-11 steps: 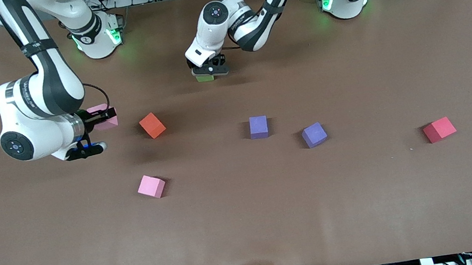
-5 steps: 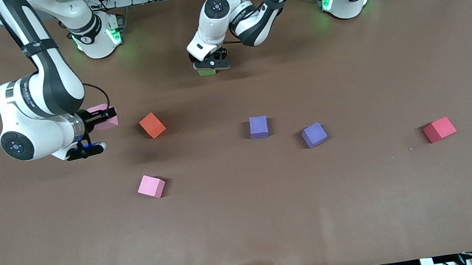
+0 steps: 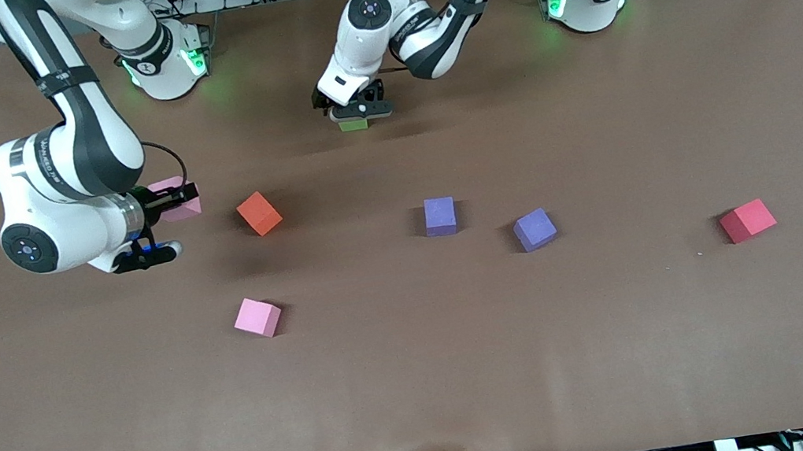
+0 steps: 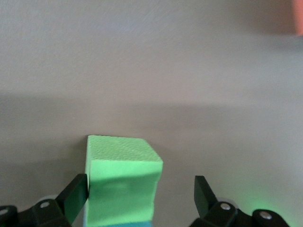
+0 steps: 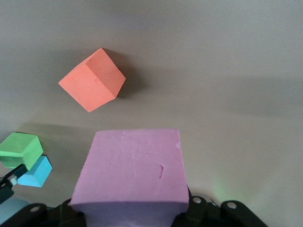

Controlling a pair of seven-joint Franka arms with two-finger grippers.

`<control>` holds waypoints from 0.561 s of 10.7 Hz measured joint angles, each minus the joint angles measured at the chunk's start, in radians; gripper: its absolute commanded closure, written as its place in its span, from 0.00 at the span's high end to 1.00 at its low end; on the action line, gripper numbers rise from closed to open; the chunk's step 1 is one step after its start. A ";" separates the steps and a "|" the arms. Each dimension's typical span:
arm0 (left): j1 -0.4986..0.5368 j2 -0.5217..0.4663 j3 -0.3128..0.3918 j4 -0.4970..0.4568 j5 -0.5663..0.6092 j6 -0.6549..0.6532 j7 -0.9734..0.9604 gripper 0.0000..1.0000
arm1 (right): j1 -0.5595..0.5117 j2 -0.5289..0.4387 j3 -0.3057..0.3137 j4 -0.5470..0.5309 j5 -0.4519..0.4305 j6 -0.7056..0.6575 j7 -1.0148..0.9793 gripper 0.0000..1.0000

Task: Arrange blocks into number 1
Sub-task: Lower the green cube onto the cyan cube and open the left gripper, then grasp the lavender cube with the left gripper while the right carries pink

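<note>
Foam cubes look light and soft (easily dented), so I grip opposite flat faces. Left pincer [image 4: 142, 201] stands open around green block [image 4: 122, 177] near the bench's robot-side edge; right pincer [image 3: 171, 200] pinches pink block [image 5: 132, 172].

White arms [image 3: 78, 138], black tools [image 3: 163, 201]

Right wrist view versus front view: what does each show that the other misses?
Only the right wrist view shows the light blue block, under the green block. Only the front view shows the loose pink block, both purple blocks and the red block. Both show the right pincer shut on a pink block, plus the orange block.
</note>
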 measured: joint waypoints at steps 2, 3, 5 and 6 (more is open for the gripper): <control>0.040 -0.072 0.003 0.014 0.000 -0.012 -0.016 1.00 | 0.013 0.000 0.000 0.000 0.040 0.010 -0.001 0.60; 0.078 -0.114 0.005 0.015 0.002 -0.040 -0.015 1.00 | 0.029 0.000 0.001 0.000 0.049 0.030 -0.001 0.60; 0.177 -0.182 0.017 0.015 0.039 -0.124 0.095 1.00 | 0.072 0.006 0.000 -0.001 0.087 0.093 0.003 0.60; 0.223 -0.198 0.032 0.015 0.043 -0.165 0.217 1.00 | 0.100 0.012 0.000 -0.001 0.098 0.131 0.013 0.60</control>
